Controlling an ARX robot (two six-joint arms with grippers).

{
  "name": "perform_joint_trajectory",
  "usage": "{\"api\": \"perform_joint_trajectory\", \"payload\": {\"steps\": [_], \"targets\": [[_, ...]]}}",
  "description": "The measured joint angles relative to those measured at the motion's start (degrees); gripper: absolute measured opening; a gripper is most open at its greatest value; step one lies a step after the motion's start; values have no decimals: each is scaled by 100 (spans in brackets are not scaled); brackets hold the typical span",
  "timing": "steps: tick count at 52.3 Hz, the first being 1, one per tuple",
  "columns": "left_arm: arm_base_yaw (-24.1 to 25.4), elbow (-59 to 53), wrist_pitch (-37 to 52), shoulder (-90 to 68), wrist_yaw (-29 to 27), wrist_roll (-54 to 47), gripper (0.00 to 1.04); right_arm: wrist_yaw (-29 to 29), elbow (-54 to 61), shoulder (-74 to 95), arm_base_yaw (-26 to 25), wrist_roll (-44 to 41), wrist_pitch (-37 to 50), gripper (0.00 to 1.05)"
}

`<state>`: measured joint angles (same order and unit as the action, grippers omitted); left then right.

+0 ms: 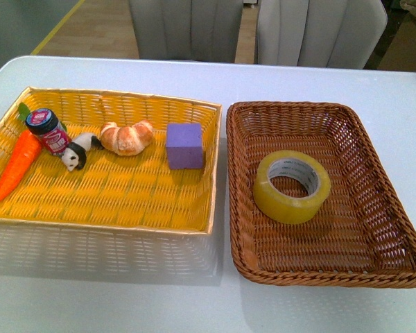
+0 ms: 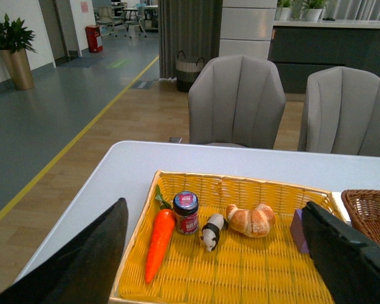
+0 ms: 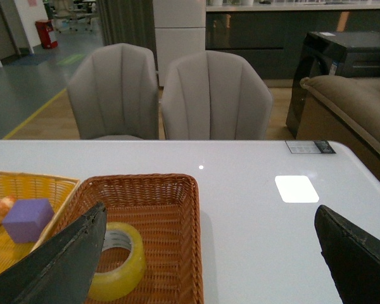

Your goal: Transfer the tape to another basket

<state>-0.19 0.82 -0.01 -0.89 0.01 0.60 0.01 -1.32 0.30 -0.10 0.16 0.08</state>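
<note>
The large translucent yellowish tape roll (image 1: 292, 186) is shown lying at 9 o'clock inside the dark brown wicker basket (image 1: 388, 229); both grippers' fingers are spread, empty. The move is judged not yet begun; pickup and placement in the yellow basket remain.

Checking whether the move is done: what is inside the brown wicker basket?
Only the tape, lying flat on the woven floor of the brown wicker basket. The floor under the roll itself is covered; through its core, weave shows.
</note>
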Motion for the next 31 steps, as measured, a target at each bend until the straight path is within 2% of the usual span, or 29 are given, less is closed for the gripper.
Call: {"api": "perform_joint_trajectory", "payload": {"steps": [2, 6, 31], "targets": [[0, 0, 0, 0, 0, -11, 98, 0, 0, 0, 0, 0, 0, 96], [0, 0, 0, 0, -2, -13, 95, 0, 0, 0, 0, 0, 0, 96], [0, 0, 0, 2, -2, -13, 96, 0, 0, 0, 0, 0, 0, 96]]}}
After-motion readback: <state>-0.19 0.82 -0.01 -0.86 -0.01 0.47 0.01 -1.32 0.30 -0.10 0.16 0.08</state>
